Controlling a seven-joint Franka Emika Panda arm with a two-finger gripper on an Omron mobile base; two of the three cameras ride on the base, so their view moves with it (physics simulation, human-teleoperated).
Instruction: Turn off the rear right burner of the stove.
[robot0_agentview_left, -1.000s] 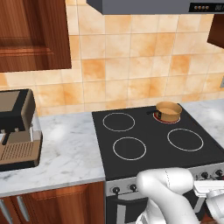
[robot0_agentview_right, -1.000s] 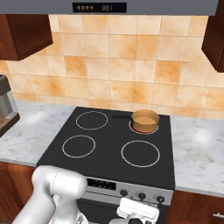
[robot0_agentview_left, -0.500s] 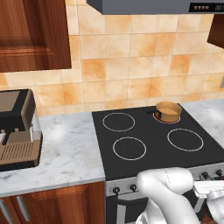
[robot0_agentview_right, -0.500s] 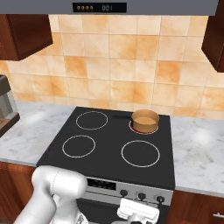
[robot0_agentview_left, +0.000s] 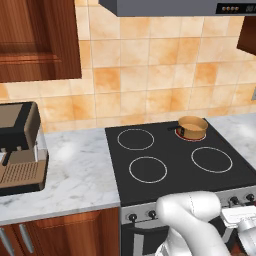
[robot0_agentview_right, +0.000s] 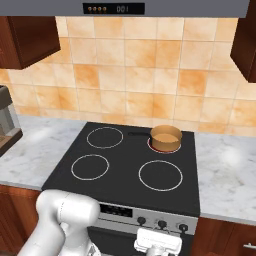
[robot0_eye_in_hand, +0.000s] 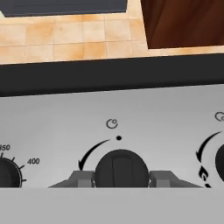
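Note:
The stove (robot0_agentview_right: 125, 172) is a black glass cooktop over a silver front panel. Its rear right burner (robot0_agentview_right: 151, 145) glows red under a small copper pot (robot0_agentview_right: 165, 137), seen from the other side as the pot (robot0_agentview_left: 193, 127) on the red ring (robot0_agentview_left: 192, 137). In the hand view my gripper (robot0_eye_in_hand: 121, 178) is pressed up to the panel, shut on a dark round knob (robot0_eye_in_hand: 120, 166). One grey finger (robot0_eye_in_hand: 81, 179) sits at each side of the knob. My white hand (robot0_agentview_right: 158, 241) hangs just below the row of knobs (robot0_agentview_right: 161, 224).
Neighbouring knobs sit close by on the panel, a temperature dial (robot0_eye_in_hand: 8, 173) to the left and another knob (robot0_eye_in_hand: 218, 159) to the right. A brown coffee machine (robot0_agentview_left: 20, 147) stands on the marble counter (robot0_agentview_left: 80, 170) left of the stove. Wooden cabinets (robot0_agentview_left: 37, 40) hang above.
My fingers have closed in on the knob. The arm has shifted a little; the base and the pot stay where they were.

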